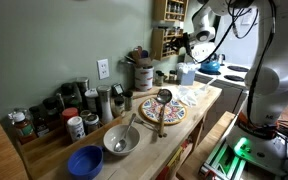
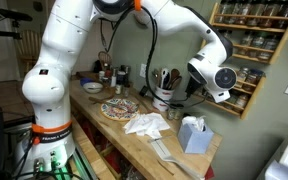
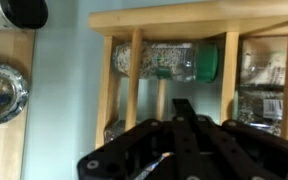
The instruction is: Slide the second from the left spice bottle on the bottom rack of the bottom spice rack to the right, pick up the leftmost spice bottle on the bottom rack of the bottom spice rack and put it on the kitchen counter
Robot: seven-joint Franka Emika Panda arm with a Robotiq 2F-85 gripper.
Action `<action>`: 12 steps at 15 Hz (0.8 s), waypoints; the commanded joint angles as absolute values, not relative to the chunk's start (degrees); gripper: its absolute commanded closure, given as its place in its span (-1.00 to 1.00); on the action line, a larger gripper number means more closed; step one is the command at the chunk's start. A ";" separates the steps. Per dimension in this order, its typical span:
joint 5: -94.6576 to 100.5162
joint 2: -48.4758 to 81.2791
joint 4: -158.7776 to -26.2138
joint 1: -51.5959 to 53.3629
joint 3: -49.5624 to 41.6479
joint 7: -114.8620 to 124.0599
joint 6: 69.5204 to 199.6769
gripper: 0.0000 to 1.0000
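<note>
The bottom spice rack (image 1: 167,40) (image 2: 246,88) is light wood and hangs on the wall above the end of the kitchen counter (image 1: 156,137) (image 2: 104,121). In the wrist view its wooden bars (image 3: 134,70) fill the frame, with a clear spice jar with a green cap (image 3: 169,62) standing upright behind them. My gripper (image 3: 184,108) (image 1: 181,45) (image 2: 206,92) is right in front of the rack. Its fingers are together and hold nothing. Its tip is just beside that jar. The lowest shelf's jar row is not clear in any view.
A utensil crock (image 1: 142,72) (image 2: 164,88) stands below the rack. A patterned plate (image 1: 164,110) (image 2: 119,107), a white bowl (image 1: 121,140), a blue bowl (image 1: 84,161), a tissue box (image 2: 191,133) and several jars (image 1: 74,108) crowd the counter. A stove with a blue kettle (image 1: 212,66) is beyond.
</note>
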State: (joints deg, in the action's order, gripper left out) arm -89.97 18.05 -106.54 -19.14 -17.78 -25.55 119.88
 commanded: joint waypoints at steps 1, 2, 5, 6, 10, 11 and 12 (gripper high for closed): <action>-84.63 15.47 -108.41 -21.29 -18.82 -30.60 113.75 1.00; -82.33 14.61 -108.80 -21.68 -19.12 -33.30 111.27 1.00; -76.22 13.31 -108.81 -22.84 -19.93 -38.64 105.23 1.00; -74.18 13.26 -108.39 -23.37 -20.17 -40.34 102.70 1.00; -69.99 12.13 -107.23 -23.60 -20.20 -49.67 98.76 0.48; -69.89 12.06 -107.02 -23.24 -19.98 -52.04 100.13 0.44; -70.07 11.81 -107.04 -22.96 -19.76 -54.98 101.33 0.32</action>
State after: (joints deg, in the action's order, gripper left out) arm -71.78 12.92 -106.69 -23.45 -20.28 -48.33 99.43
